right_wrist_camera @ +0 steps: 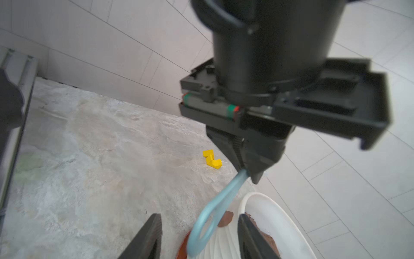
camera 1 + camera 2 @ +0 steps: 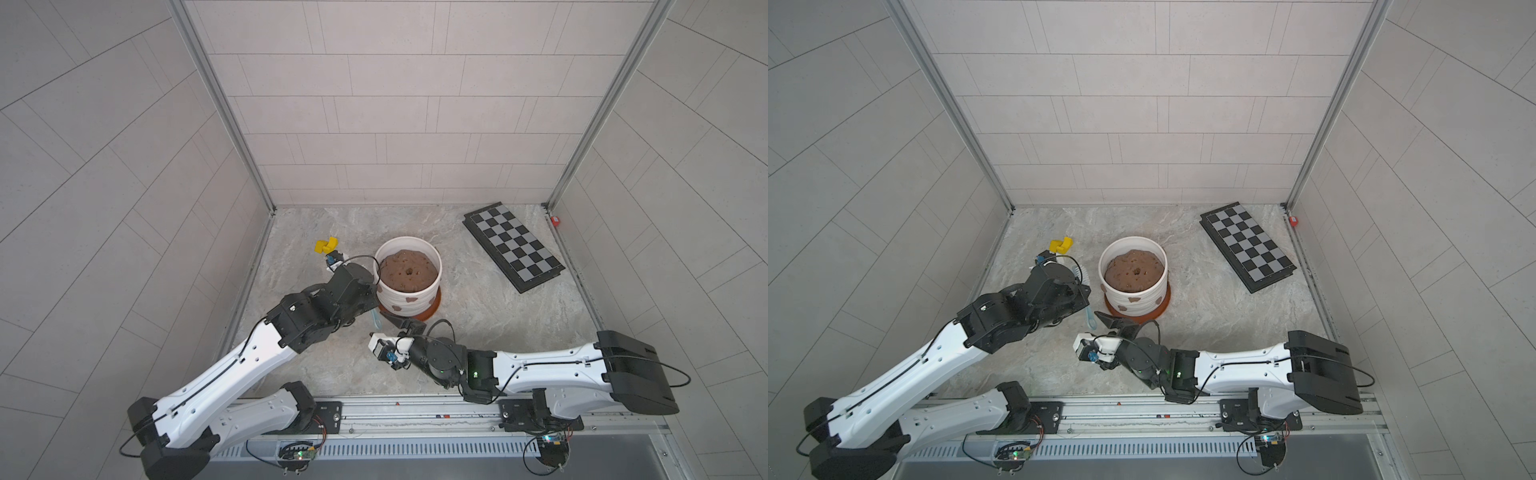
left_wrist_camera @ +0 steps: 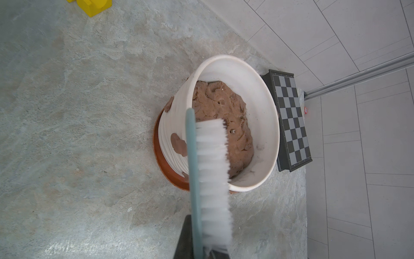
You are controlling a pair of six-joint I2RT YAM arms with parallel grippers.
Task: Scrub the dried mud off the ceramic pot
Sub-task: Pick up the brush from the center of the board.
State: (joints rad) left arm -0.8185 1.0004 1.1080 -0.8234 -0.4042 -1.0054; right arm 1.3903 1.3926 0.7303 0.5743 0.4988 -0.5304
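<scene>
Bright, diffuse light is seen, shadows faint. Wall tiles (image 2: 104, 166) are bowed toward picture edges; the left gripper (image 1: 249, 173) is rendered blurred.

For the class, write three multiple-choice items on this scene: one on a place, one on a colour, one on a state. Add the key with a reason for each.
1. Where is the chessboard relative to the pot?
A. Inside it
B. Beyond it, toward the robot's right
C. Under it

2. What colour is the saucer?
A. Orange
B. Blue
C. Green

3. What is the left tool doing?
A. Open and empty
B. Shut on the brush
C. Open around the pot's rim

Key:
1 B: it lies flat near the far right corner in both top views.
2 A: an orange rim shows under the pot.
3 B: its jaws pinch the teal handle.
</scene>
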